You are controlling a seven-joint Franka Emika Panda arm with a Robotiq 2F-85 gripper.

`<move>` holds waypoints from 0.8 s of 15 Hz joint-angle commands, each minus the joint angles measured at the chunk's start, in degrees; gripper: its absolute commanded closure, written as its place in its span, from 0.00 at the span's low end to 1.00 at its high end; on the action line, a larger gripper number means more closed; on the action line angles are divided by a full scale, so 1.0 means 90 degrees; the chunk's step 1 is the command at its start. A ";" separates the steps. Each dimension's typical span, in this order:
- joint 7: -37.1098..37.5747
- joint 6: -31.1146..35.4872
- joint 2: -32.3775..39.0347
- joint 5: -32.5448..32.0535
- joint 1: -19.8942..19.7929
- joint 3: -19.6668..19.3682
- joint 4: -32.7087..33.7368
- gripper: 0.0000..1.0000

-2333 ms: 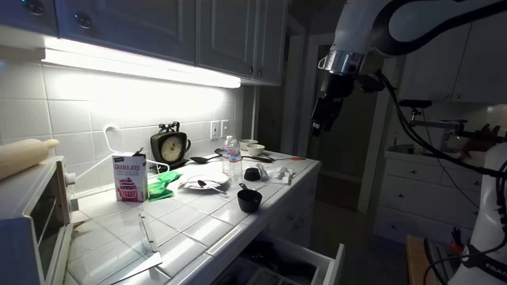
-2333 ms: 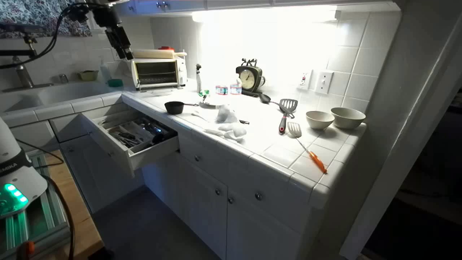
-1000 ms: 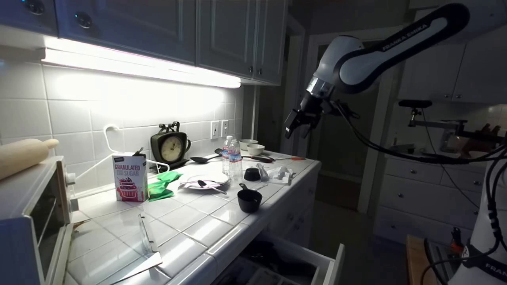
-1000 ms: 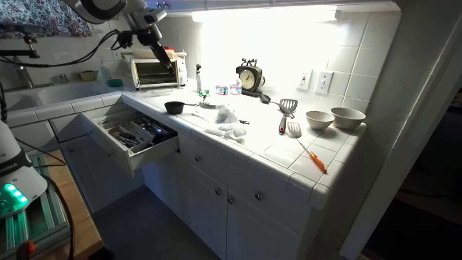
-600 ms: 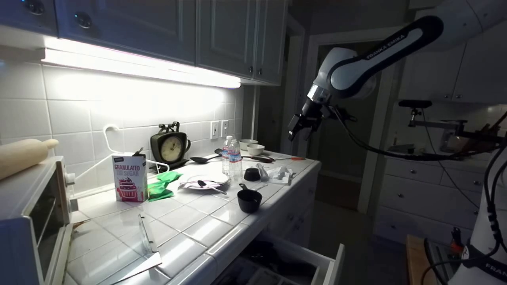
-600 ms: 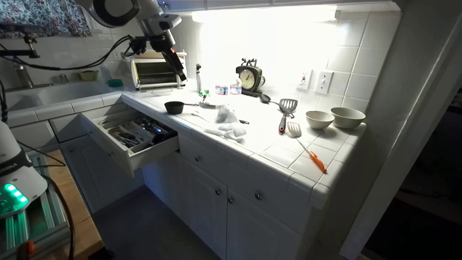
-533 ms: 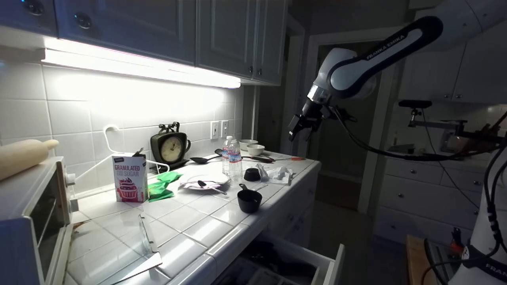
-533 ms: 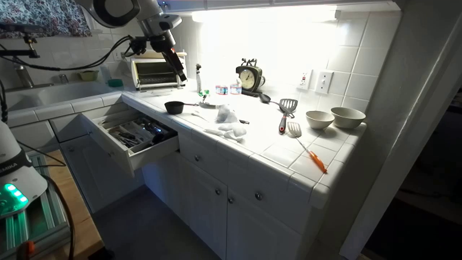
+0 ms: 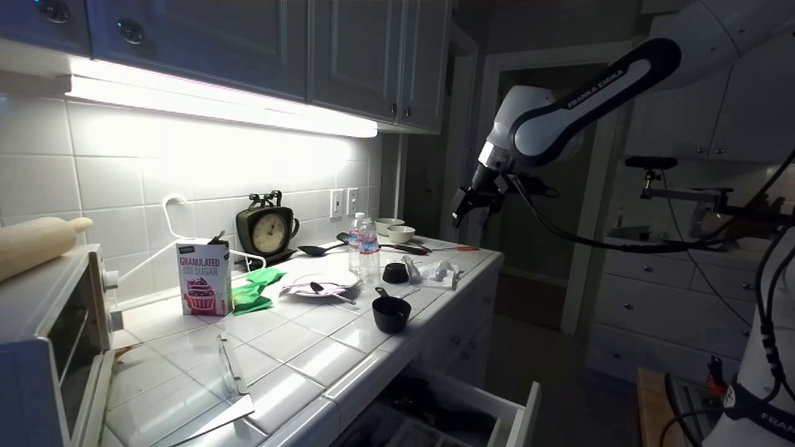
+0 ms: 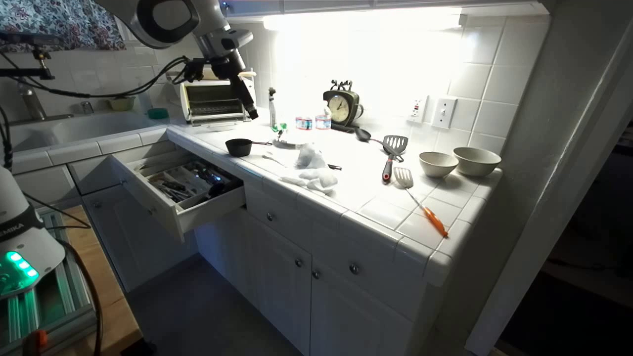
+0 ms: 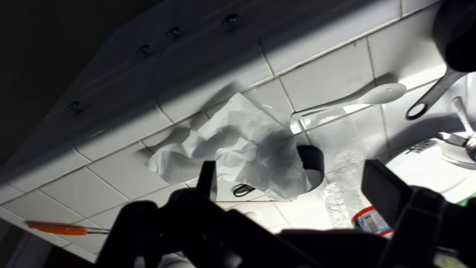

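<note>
Bottles (image 9: 369, 251) near spread claw (image 11: 290, 173), necks up, axes vertical

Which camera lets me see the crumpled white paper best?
The wrist view: the crumpled white paper is big there, with its folds showing. Both exterior views show it smaller; in an exterior view, glare on the white counter makes its edges harder to see.

"GRANULATED SUGAR" on box (image 9: 204, 279); "FRANKA EMIKA" on arm (image 9: 584, 102); "EMIKA" on base (image 10: 27, 240)

Wrist view downward onto shared counter (image 11: 327, 74)
</note>
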 commanded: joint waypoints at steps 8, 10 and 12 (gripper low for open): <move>-0.2604 0.1125 0.1898 0.0854 0.0048 -0.0154 0.1071 0.00; -0.3301 0.1298 0.2157 0.1087 -0.0037 -0.0097 0.1182 0.00; -0.3637 0.1611 0.2415 0.1093 -0.0092 -0.0087 0.1275 0.00</move>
